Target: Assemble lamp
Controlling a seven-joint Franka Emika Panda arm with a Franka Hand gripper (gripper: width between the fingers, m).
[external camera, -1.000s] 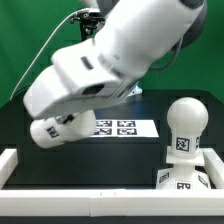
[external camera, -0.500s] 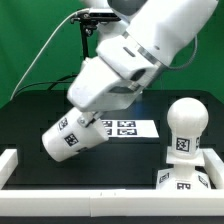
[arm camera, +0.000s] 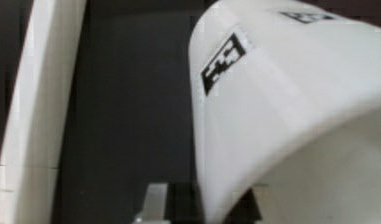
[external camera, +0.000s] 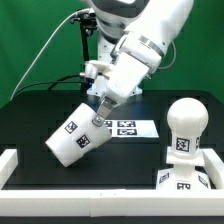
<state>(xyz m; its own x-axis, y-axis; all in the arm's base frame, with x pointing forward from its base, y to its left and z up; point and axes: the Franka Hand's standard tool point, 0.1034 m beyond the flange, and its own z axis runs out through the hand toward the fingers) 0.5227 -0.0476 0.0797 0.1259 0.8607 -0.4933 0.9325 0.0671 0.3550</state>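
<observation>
The white tapered lamp shade [external camera: 72,140] with square tags hangs tilted above the black table. My gripper [external camera: 101,107] is shut on its rim at the upper end. In the wrist view the shade [arm camera: 293,110] fills most of the picture, and its wall sits between my fingers at the gripper [arm camera: 205,206]. The ball-headed bulb [external camera: 185,128] stands upright on the square base [external camera: 184,181] at the front of the exterior view's right, apart from the shade.
The marker board [external camera: 124,127] lies flat mid-table behind the shade. A white rail [external camera: 90,194] runs along the front, with a side rail [external camera: 8,160] at the exterior view's left. It also shows in the wrist view [arm camera: 36,90].
The arm has swung slightly down and toward the exterior view's right. The shade moved with it, dipped slightly and now hangs more in the open.
</observation>
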